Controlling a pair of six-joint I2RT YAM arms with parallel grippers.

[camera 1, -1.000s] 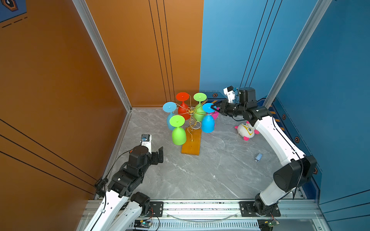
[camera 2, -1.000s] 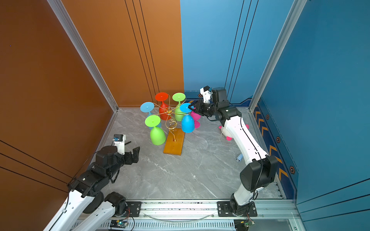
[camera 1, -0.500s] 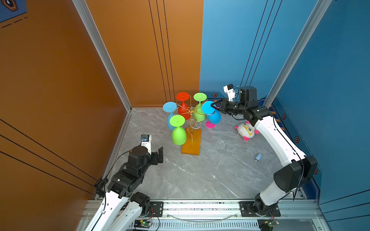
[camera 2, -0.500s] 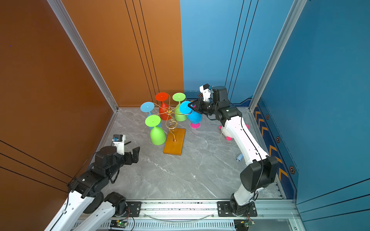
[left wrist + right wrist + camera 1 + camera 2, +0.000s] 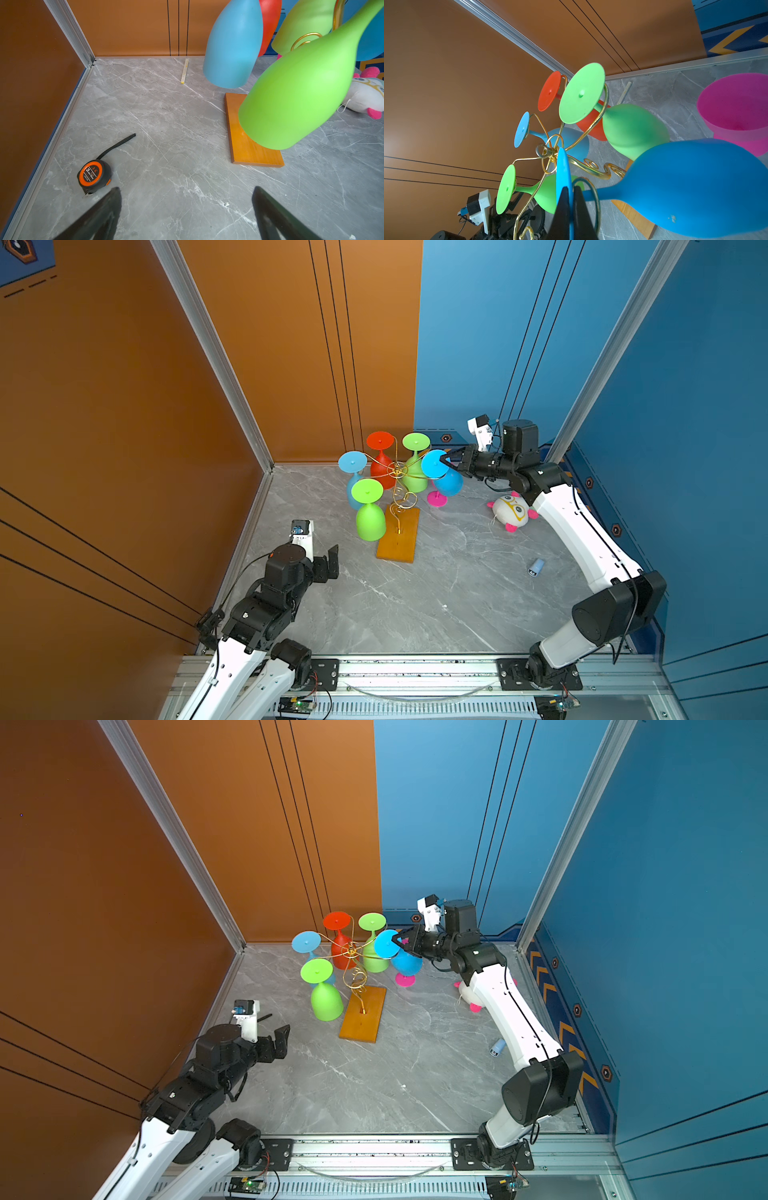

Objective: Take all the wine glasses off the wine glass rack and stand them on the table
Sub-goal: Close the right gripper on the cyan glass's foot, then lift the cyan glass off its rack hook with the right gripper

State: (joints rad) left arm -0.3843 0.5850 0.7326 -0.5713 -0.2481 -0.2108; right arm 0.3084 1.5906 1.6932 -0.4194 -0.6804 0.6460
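**Step in hand:** the grasp is made; the lift-off is not yet done. I have the right end effector [image 5: 569, 190] pinched narrow on the rim of the round foot of the matte blue wine glass [image 5: 695, 187]. The glass hangs bowl-down and tilted at 3 o'clock of the hub of the wine glass rack [image 5: 398, 537], a thin gold wire stand with curled arms on a flat orange-brown wooden base. In the right wrist view a gold loop curves around the stem just behind the foot, so I judge the glass is not free.

**Next move:** draw the foot outward along its arm, toward 3 o'clock, until the stem leaves the loop. Lower it only after that. Keep the pull level, because the light wire rack could tip or drag. Clear the lime green wine glass [image 5: 415, 481] hanging at 1 o'clock and the pink wine glass [image 5: 735, 112] standing on the desk at 4 o'clock.

**Left end effector** [image 5: 187, 190]: jaws wide and empty, at 8 o'clock of the rack, well apart from it.

**Surface:** the desk [image 5: 415, 614] is flat, with a grey marble pattern. It also carries:
- a white plush toy with pink feet [image 5: 509, 510]
- a small blue cylinder [image 5: 536, 567]
- an orange-and-black tape measure [image 5: 93, 175]
- a pale stick [image 5: 185, 70]

**Room:** orange-brown panel walls [image 5: 291, 344] run from 9 to 12 o'clock, and blue panel walls [image 5: 478, 344] from 12 to 3 o'clock.
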